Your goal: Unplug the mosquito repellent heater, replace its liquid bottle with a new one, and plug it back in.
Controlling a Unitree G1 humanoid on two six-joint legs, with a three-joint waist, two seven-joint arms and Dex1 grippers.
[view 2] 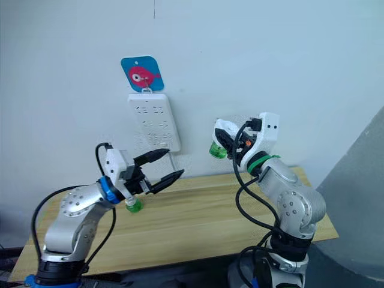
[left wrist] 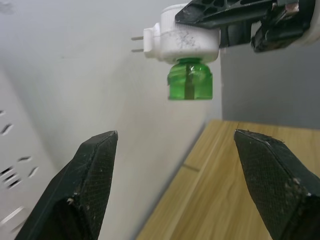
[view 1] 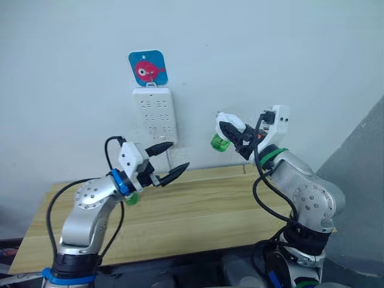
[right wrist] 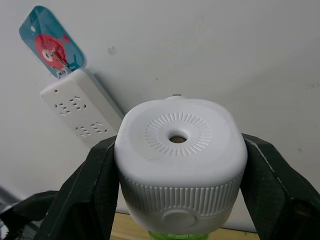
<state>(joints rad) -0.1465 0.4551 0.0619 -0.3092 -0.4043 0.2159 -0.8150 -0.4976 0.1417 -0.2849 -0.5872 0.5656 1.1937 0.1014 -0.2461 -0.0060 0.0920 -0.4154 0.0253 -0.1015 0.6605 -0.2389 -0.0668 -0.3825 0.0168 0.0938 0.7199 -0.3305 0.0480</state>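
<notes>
My right tool [view 1: 231,133] is clamped on the mosquito repellent heater [right wrist: 180,155], one finger on each side, holding it in the air above the far right part of the table [view 1: 198,210] — well clear of the wall. A green bottle [left wrist: 190,84] hangs under it, and its two prongs [left wrist: 137,44] stick out free, unplugged. The power strip [view 1: 155,115] hangs on the wall under a blue hook tag [view 1: 147,66]. My left tool [view 1: 168,161] stands apart and empty in the open room below the strip, over the table's back edge.

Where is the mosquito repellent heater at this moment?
The right gripper holds the mosquito repellent heater in the air, right of the wall power strip, above the table.
</notes>
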